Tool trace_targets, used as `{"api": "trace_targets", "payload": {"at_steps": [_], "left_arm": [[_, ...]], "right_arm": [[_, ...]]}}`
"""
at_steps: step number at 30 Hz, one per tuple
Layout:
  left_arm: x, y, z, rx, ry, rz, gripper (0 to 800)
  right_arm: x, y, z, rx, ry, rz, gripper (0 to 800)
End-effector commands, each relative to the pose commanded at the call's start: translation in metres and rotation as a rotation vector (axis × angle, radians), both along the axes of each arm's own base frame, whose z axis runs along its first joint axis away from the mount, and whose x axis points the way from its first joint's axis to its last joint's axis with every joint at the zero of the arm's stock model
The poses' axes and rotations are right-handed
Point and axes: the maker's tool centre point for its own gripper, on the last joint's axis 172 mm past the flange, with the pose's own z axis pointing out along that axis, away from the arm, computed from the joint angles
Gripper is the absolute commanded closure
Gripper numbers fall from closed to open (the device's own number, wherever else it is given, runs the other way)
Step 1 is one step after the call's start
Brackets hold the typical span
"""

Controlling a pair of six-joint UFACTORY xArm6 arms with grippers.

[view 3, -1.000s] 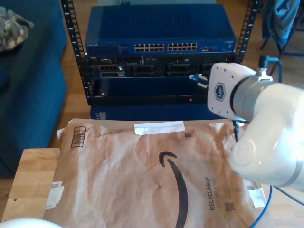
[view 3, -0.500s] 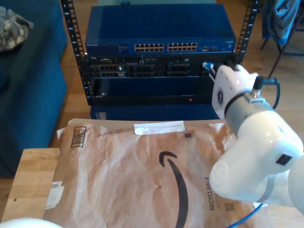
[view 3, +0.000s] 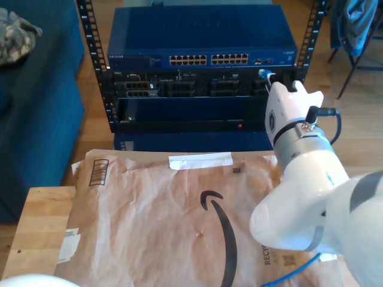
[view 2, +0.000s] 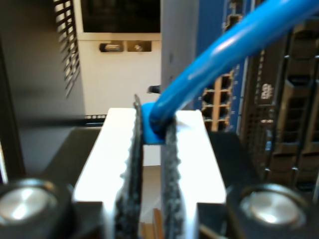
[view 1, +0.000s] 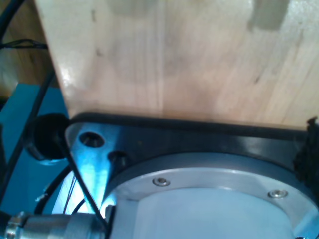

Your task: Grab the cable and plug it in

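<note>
Our second arm (view 3: 311,197) rises from the exterior view's lower right and reaches up toward the rack (view 3: 200,69), its wrist turned so that our second pincer (view 2: 153,130) sits at the right end of the rack's front as that view shows it. The pincer is clenched on the cable (view 2: 209,62): in the second wrist view its two ribbed pads (view 2: 133,149) press the blue jacket between them, and the cable runs out and away past the rows of ports (view 2: 222,97) of the blue switch (view 3: 200,42).

In the exterior view only the cable's blue tip with a pale end (view 3: 264,73) shows above the wrist, just beside the switch's right corner, and another short stretch of it peeks out at the bottom edge (view 3: 293,272), on top of the brown paper mailer (view 3: 173,221) on the table (view 3: 42,221).

We cannot tell whether the plug touches any port, though its tip shows clear of the wrist. The first wrist view gives a pale wooden surface (view 1: 169,59) and a round metal flange (view 1: 209,184); we cannot tell the state of our first pincer.
</note>
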Motion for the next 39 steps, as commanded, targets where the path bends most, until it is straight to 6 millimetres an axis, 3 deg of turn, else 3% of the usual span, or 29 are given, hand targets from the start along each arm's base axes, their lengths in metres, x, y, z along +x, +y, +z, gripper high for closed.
{"api": "trace_targets", "payload": {"at_steps": [10, 21, 29, 39], "left_arm": [[0.0, 0.0, 0.0, 0.002, 0.0, 0.0, 0], [0.0, 0.0, 0.0, 0.0, 0.0, 0.0, 0], [0.0, 0.0, 0.0, 0.0, 0.0, 0.0, 0], [0.0, 0.0, 0.0, -0.002, 0.0, 0.0, 0]], "right_arm": [[0.011, 0.003, 0.016, -0.016, -0.133, -0.044, 798], [0.017, 0.013, -0.009, -0.061, -0.183, -0.077, 798], [0.041, -0.006, -0.025, -0.014, -0.173, -0.211, 798], [0.058, 0.004, -0.051, 0.049, -0.161, -0.248, 798]]}}
